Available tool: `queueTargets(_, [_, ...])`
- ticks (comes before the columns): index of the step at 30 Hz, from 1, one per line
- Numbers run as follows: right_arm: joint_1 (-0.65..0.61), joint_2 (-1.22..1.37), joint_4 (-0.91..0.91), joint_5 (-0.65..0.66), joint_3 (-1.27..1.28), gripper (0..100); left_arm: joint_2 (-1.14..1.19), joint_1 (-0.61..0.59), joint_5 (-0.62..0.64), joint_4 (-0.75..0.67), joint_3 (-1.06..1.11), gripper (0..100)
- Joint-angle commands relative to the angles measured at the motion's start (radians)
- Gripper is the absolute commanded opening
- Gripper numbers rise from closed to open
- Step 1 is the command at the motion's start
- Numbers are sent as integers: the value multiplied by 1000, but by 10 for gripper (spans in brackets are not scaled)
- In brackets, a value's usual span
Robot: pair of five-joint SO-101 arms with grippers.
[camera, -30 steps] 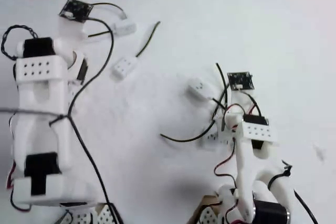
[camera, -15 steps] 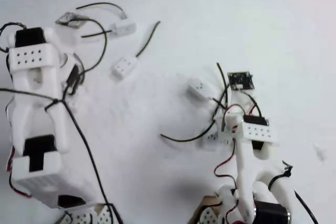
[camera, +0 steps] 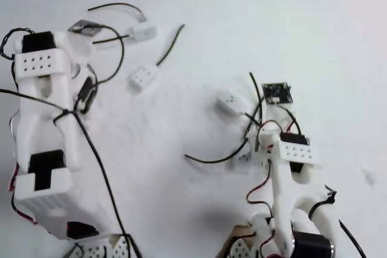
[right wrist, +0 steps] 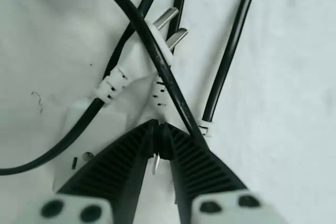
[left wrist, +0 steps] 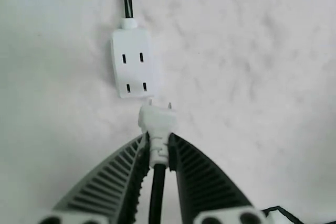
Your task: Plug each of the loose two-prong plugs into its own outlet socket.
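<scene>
In the left wrist view my left gripper (left wrist: pixel 157 153) is shut on the collar of a white two-prong plug (left wrist: pixel 156 119). Its prongs point at a white outlet socket (left wrist: pixel 131 66) lying on the table, just short of the socket's near slots. In the high view the left gripper (camera: pixel 87 92) sits left of a white socket (camera: pixel 143 77). My right gripper (right wrist: pixel 159 136) is shut, with its tips above a second white plug (right wrist: pixel 149 61) that a black cord (right wrist: pixel 157 61) crosses. Part of another socket (right wrist: pixel 89 129) lies beside its fingers.
A third white socket (camera: pixel 230 101) lies beyond the right arm (camera: pixel 290 155), and a white piece on a cord (camera: pixel 143 31) lies near the far left. Loose black cords curl around both arms. White arm bases stand at the near edge.
The left arm has shifted a little at the left side, then settled slightly back. The right arm has stayed still.
</scene>
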Motion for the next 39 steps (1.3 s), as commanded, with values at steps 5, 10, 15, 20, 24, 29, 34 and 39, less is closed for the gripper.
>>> queueTargets(5, [-7,-16,-12,-5,8,18,61,-76,-66,-57,-48,24])
queueTargets(10, [-8,-16,-12,-5,8,18,139,-99,-101,-91,-49,24])
queueTargets(15, [-8,-16,-12,-5,8,18,139,-93,-101,-112,-71,24])
queueTargets(20, [-8,-16,-15,-5,8,18,148,-94,-100,-87,-144,24])
queueTargets(24, [-8,-16,-25,-5,9,18,150,-87,-100,-84,-118,24])
queueTargets(29, [-8,-16,-25,-5,9,18,150,-82,-95,-89,-77,24])
queueTargets(34, [-8,-16,-25,-5,9,18,150,-87,-41,-89,-72,24])
queueTargets(39, [-8,-16,-25,-5,9,18,150,-82,-9,-110,-72,24])
